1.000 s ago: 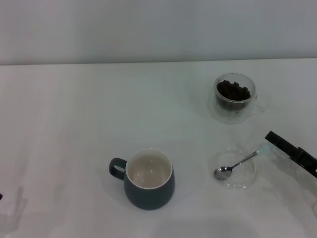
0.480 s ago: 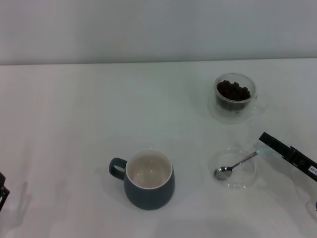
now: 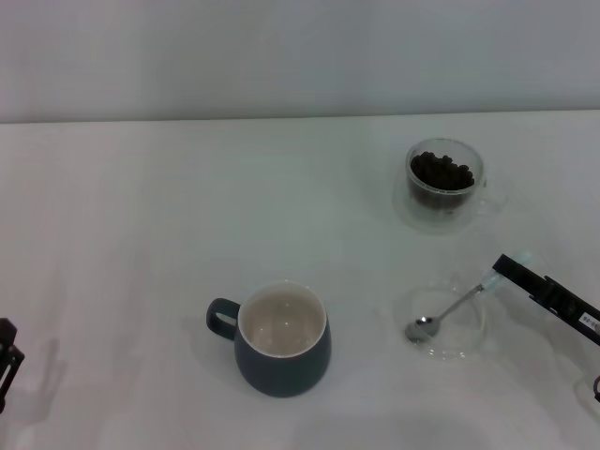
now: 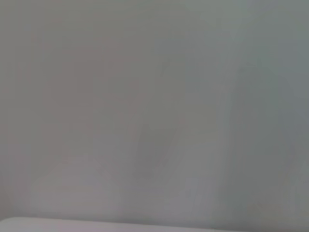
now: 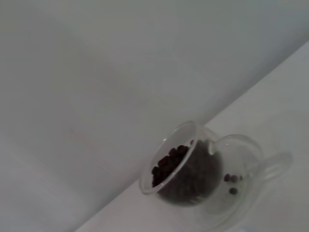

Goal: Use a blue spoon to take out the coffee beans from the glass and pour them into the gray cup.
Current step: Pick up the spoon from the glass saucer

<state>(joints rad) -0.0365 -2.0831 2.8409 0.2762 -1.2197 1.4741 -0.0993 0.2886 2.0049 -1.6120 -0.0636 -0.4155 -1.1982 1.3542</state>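
Observation:
The gray cup (image 3: 281, 339) stands near the front centre with its handle toward my left; its cream inside holds nothing. The glass (image 3: 442, 178) with the coffee beans (image 3: 442, 172) stands at the back right, and it also shows in the right wrist view (image 5: 188, 171). The blue spoon (image 3: 448, 309) lies with its bowl in a flat clear dish (image 3: 461, 347), its pale handle pointing right. My right gripper (image 3: 506, 269) is at the spoon's handle end, covering part of it. My left gripper (image 3: 6, 361) shows only at the lower left edge.
The white table (image 3: 141, 216) meets a pale wall at the back. The left wrist view shows only a blank pale surface. A few loose beans (image 5: 231, 179) lie on the clear saucer under the glass.
My right gripper has shifted slightly left and down onto the spoon's handle. The spoon has barely moved. My left arm has moved slightly further into view at the lower left edge.

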